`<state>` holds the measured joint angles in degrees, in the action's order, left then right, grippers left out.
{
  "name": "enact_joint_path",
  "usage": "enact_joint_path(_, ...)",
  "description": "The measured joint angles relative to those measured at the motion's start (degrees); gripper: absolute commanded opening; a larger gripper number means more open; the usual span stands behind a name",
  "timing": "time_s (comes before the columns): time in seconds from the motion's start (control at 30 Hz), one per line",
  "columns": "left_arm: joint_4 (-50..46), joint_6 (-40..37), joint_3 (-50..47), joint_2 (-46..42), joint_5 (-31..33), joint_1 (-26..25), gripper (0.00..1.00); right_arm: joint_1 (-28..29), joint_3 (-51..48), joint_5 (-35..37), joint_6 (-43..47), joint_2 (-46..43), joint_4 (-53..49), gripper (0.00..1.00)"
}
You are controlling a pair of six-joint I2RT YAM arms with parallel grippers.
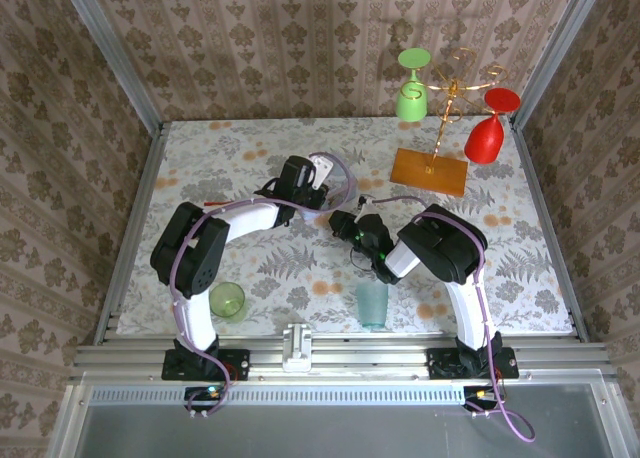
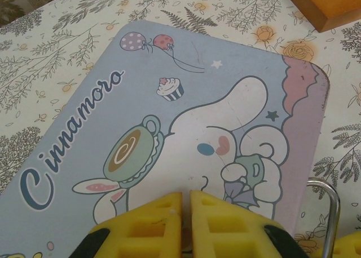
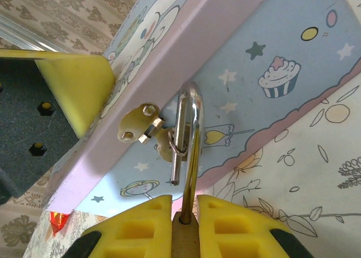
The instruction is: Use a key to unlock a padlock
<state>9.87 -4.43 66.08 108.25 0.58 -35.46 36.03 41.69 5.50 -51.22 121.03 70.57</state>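
Brown patterned walls (image 1: 300,38) ring the flowery surface (image 1: 520,278). The right tool (image 3: 184,204) pinches the small brass padlock with a silver loop (image 3: 194,139), hooked on a blue cartoon tin (image 3: 293,38). The left tool (image 2: 186,199) is almost closed above it.

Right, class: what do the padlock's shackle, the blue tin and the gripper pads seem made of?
Shackle: polished silvery metal, mirror-bright reflections. Blue tin: probably thin painted metal, smooth printed cartoon surface. Pads: matte yellow plastic or foam, moulded square recesses; can't tell which.
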Motion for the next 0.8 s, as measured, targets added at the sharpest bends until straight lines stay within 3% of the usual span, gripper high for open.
enact_joint_path(0.63, 2.19, -1.68, -1.53, -0.39, 2.29, -0.83, 0.08, -1.29, 0.57, 3.37, 2.03, -4.04, 0.48, 0.00)
enact_joint_path(0.8, 1.36, -1.25, -1.86, -1.22, 1.46, -0.11, 0.17, -3.85, -1.44, 1.90, 1.25, -7.13, -0.83, 0.00)
